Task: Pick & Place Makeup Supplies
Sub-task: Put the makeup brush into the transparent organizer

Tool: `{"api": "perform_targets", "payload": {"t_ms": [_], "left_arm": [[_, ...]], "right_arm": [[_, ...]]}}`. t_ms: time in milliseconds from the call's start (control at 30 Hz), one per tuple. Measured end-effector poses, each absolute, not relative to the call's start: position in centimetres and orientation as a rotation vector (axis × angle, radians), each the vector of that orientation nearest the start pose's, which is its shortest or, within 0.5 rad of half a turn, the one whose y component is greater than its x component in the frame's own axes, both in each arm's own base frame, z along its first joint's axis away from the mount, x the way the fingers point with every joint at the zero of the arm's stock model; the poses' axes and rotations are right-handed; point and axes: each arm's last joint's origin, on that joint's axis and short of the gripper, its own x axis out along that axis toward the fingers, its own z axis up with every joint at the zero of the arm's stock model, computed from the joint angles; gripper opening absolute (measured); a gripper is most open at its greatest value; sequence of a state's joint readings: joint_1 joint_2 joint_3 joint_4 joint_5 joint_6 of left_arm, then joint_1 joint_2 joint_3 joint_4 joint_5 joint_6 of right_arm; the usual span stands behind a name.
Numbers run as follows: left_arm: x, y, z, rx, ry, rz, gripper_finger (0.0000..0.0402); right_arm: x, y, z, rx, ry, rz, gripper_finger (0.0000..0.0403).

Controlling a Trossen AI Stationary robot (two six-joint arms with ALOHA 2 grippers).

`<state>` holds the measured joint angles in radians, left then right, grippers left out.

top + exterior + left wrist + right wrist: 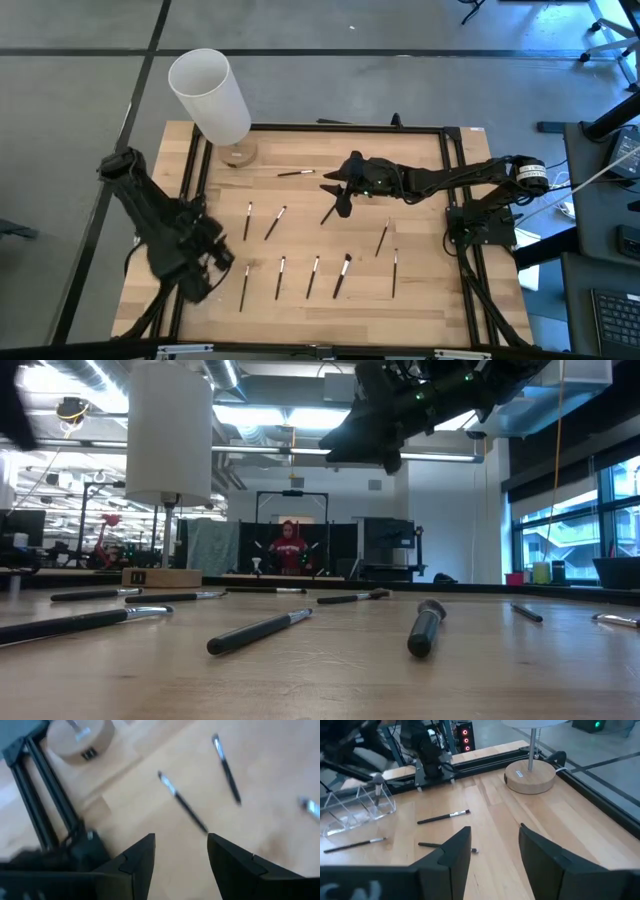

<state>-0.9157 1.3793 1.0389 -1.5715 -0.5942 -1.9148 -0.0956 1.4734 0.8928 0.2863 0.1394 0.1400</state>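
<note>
grey floor (80,40) around the table, ceiling strip lights (270,415), windows (575,520) at right.

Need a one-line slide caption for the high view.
Both grippers open: left gripper at table's left edge, right gripper mid-table above scattered makeup brushes.

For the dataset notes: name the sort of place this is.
Probably a robotics lab or open workshop: a framed wooden table on grey concrete floor, exposed ceiling ducts and strip lights, and equipment racks behind.

Ten makeup brushes (279,276), one white cylinder (210,95), one round wooden base (238,155), two arms.
</note>
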Motion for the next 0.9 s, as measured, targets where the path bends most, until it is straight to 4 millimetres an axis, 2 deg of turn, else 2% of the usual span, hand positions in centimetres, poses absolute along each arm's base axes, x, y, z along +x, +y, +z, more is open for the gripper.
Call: {"api": "perform_targets", "payload": {"t_ms": [100,233,367,467,633,767,900], "left_arm": [[14.7,-11.6,25.9,-0.304,0.853,0.968,0.0175],[19.0,-8.6,25.7,-0.257,0.871,0.908,0.0175],[24.1,-5.6,25.5,-0.238,0.792,0.809,0.0175],[27.3,-3.7,25.3,-0.212,0.743,0.701,0.0175],[30.1,-1.7,23.1,-0.206,0.814,0.619,0.0175],[31.5,0.0,20.6,-0.236,0.879,0.639,0.0175],[33.5,1.5,19.0,-0.266,0.844,0.560,0.0175]], "right_arm": [[32.2,-3.5,25.3,0.057,0.305,-0.243,0.0165],[31.2,-3.6,25.1,-0.039,0.435,-0.249,0.0165],[29.5,-4.3,26.5,-0.070,0.575,-0.403,0.0165],[28.0,-4.8,27.8,-0.062,0.608,-0.540,0.0165],[26.2,-5.7,28.9,-0.010,0.601,-0.626,0.0165],[25.5,-6.8,28.7,0.036,0.634,-0.681,0.0165],[25.0,-8.5,28.7,0.086,0.622,-0.754,0.0165]]}}
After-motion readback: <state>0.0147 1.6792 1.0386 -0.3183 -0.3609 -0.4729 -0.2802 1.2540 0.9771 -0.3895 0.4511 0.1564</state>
